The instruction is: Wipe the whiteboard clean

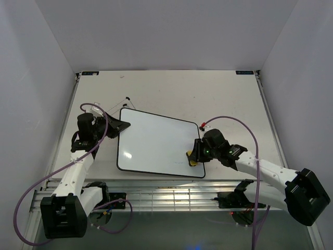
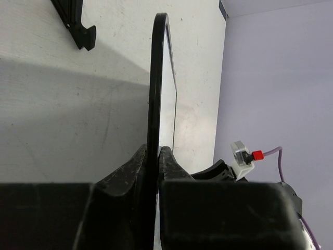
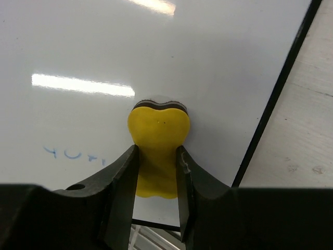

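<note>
The whiteboard (image 1: 156, 148) stands tilted in the middle of the table, glossy white with a thin black frame. My left gripper (image 1: 120, 126) is shut on its far-left edge; the left wrist view shows the board's frame (image 2: 155, 78) edge-on between the fingers. My right gripper (image 1: 194, 156) is shut on a yellow eraser (image 3: 157, 136) and presses it on the board near its near-right corner. The eraser also shows in the top view (image 1: 191, 161). Faint blue marks (image 3: 73, 154) remain on the board left of the eraser.
A black stand leg (image 2: 78, 23) lies on the table beyond the board's far-left corner, also seen from above (image 1: 128, 99). The table's near edge with metal rails (image 1: 166, 192) runs just below the board. Purple cables (image 1: 244, 125) loop from both arms.
</note>
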